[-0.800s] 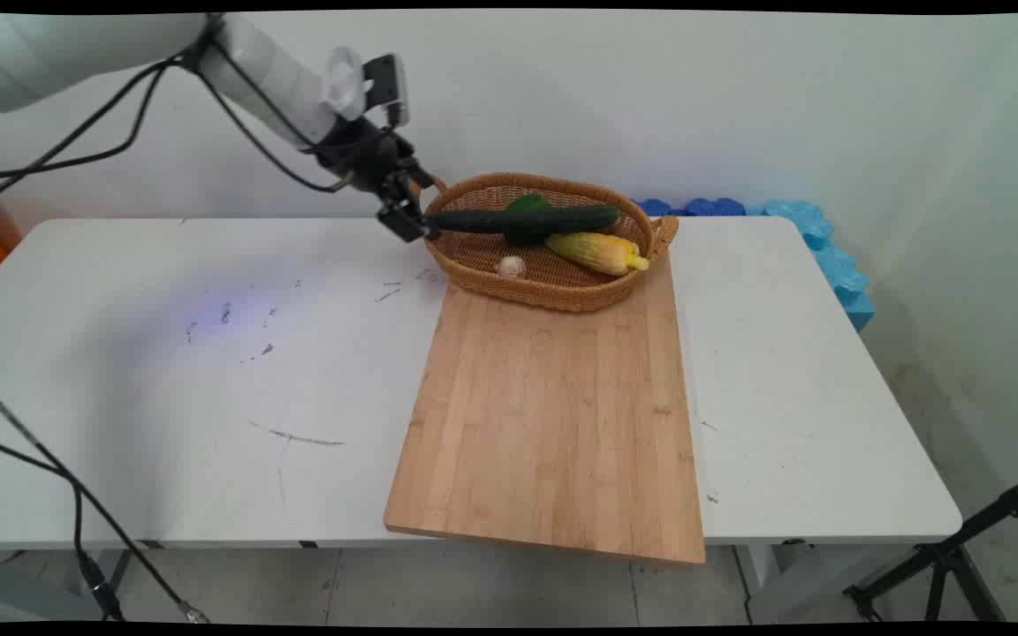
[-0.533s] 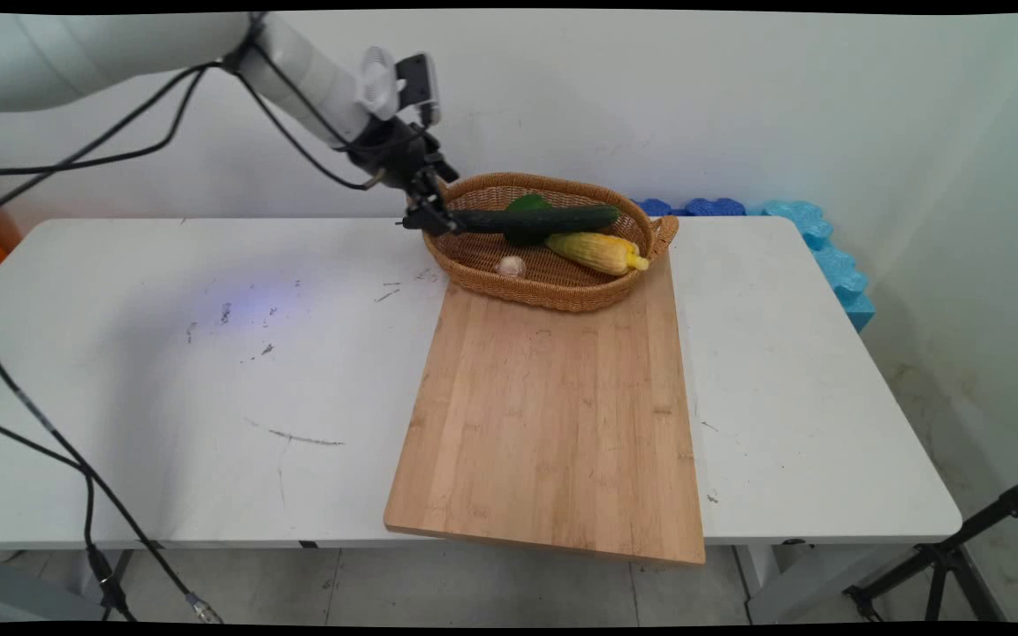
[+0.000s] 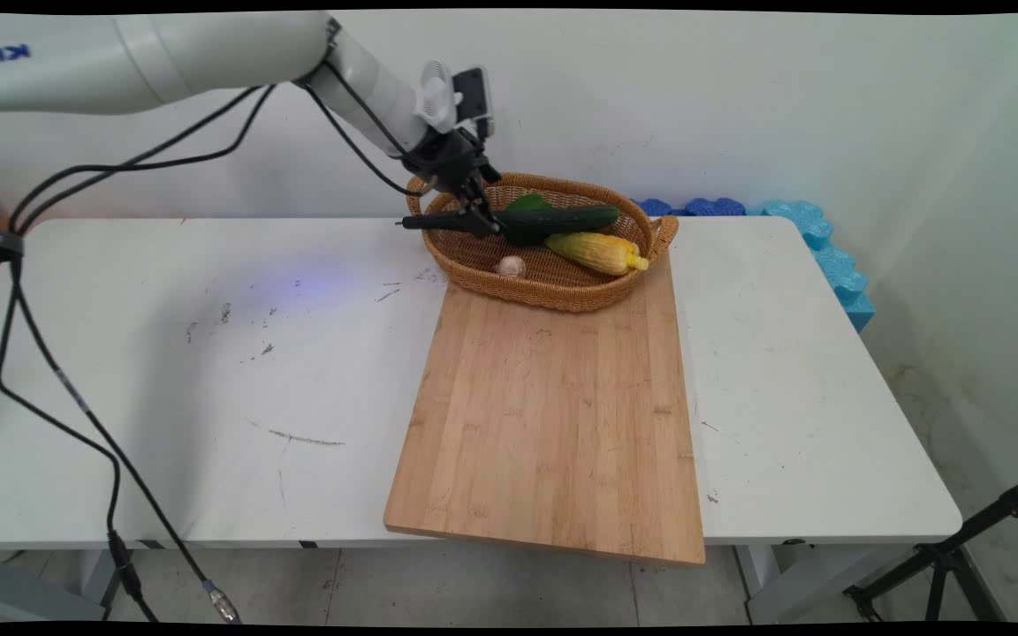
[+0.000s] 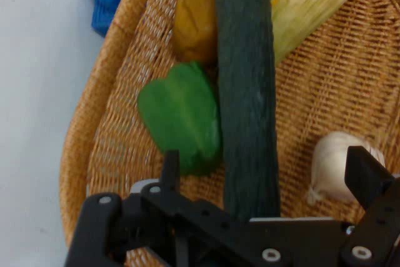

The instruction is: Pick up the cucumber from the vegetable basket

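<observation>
Dark-green cucumber [image 4: 247, 98] lies across the wicker basket [image 3: 562, 291] at the desk's [image 3: 164, 371] far edge; the pincer [image 4: 265, 186], spread apart, straddles its firm, smooth-skinned near end.

Oval woven wicker basket [image 3: 553, 291], upper centre, crowded: long dark-green cucumber [image 3: 544, 219], yellow corn cob [image 3: 599, 252], garlic bulb [image 3: 510, 265]. White worktop [image 3: 208, 371] left lies open.
</observation>
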Action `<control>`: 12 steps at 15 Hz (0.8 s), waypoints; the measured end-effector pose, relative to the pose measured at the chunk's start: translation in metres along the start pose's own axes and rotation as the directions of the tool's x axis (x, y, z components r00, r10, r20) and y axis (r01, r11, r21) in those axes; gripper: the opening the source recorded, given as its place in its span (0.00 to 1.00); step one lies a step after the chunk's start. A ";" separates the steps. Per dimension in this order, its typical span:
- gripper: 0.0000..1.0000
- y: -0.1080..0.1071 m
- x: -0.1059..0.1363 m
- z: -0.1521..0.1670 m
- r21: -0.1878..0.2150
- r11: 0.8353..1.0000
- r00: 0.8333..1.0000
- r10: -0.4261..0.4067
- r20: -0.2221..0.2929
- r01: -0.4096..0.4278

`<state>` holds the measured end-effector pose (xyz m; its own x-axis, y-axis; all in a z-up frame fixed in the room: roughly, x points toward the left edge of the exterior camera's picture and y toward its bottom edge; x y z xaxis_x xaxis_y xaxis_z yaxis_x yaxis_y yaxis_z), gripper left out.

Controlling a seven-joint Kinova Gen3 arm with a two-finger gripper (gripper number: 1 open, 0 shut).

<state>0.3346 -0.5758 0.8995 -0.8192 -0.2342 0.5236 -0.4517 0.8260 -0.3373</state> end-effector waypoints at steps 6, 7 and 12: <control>1.00 0.006 0.012 0.038 0.003 0.998 0.998 0.066 0.003 -0.066; 1.00 0.007 0.013 0.043 0.004 0.997 0.997 0.076 0.004 -0.076; 1.00 0.013 0.018 0.062 0.008 0.993 0.993 0.115 0.007 -0.115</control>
<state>0.2921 -0.6011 0.8566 -0.8682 -0.1414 0.4757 -0.3574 0.8432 -0.4017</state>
